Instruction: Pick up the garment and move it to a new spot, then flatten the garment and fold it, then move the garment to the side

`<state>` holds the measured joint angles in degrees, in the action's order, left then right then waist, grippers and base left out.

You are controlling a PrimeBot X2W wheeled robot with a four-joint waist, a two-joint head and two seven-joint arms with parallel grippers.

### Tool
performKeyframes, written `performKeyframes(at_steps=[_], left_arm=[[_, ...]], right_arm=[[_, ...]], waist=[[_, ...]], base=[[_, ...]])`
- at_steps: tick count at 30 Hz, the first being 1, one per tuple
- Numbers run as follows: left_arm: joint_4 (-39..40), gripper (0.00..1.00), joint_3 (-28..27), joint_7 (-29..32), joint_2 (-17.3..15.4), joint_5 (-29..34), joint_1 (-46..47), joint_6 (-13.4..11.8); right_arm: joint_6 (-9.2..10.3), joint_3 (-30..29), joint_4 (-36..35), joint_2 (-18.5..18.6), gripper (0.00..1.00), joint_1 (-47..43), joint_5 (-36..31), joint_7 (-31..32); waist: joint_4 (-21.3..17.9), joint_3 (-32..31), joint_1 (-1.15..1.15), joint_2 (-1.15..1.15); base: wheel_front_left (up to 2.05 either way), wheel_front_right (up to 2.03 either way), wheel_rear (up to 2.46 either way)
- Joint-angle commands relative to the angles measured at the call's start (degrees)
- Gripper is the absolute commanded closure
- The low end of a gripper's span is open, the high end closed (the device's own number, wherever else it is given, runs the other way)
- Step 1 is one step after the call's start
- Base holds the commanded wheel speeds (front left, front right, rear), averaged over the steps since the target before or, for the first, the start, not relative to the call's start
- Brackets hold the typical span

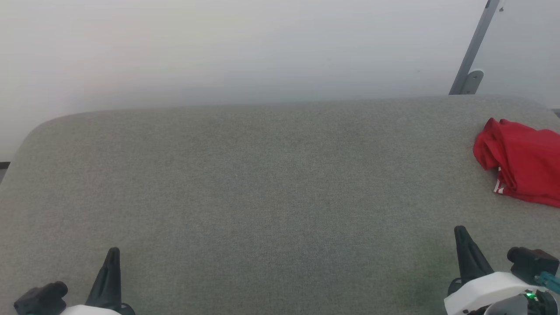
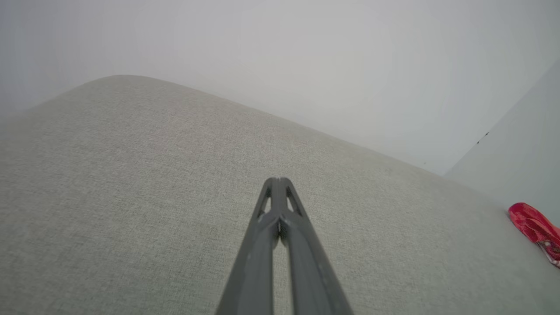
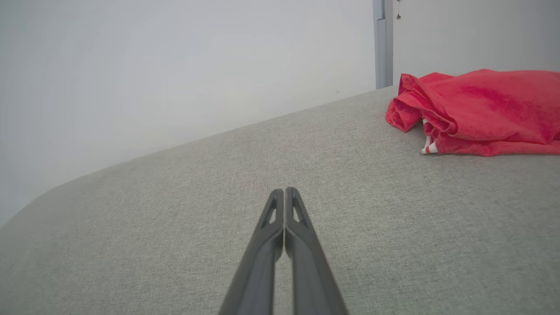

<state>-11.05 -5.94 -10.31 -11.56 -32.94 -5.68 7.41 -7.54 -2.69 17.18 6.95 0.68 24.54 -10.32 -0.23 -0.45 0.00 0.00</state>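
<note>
both grippers sit low at the near edge of the grey fabric surface [image 1: 262, 183], the left gripper [image 1: 113, 256] at the lower left and the right gripper [image 1: 461, 234] at the lower right. each is clenched on nothing: in the wrist views the left gripper [image 2: 277, 181] and the right gripper [image 3: 284, 191] have their fingertips pressed together over bare fabric. the garment [image 1: 523, 162] lies bunched and partly folded at the far right of the surface, well ahead of the right gripper and a little to its right, cut off by the head view's right edge. a bit of white and red stripe trim shows at its near left corner. between the grippers and the rounded far edge the fabric is open. a pale wall [image 1: 218, 48] rises behind that edge, with a grey metal post [image 1: 474, 48] leaning behind the far right corner.
</note>
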Motion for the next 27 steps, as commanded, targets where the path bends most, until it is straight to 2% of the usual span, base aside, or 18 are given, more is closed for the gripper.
performKeyframes(at_steps=[1,27], left_arm=[[0.7,1.0,-0.4,0.3,-0.3,-1.9,1.7,0.0],[-0.5,1.0,-0.5,6.0,2.7,-21.5,5.4,0.1]], right_arm=[[0.01,-0.3,-1.1,0.1,1.0,1.7,1.9,0.4],[0.03,-1.5,-2.0,-1.3,1.0,3.1,24.5,6.0]], waist=[[0.0,0.0,0.0,0.0],[0.1,0.2,0.0,0.0]], base=[[0.0,0.0,0.0],[0.0,0.0,0.0]])
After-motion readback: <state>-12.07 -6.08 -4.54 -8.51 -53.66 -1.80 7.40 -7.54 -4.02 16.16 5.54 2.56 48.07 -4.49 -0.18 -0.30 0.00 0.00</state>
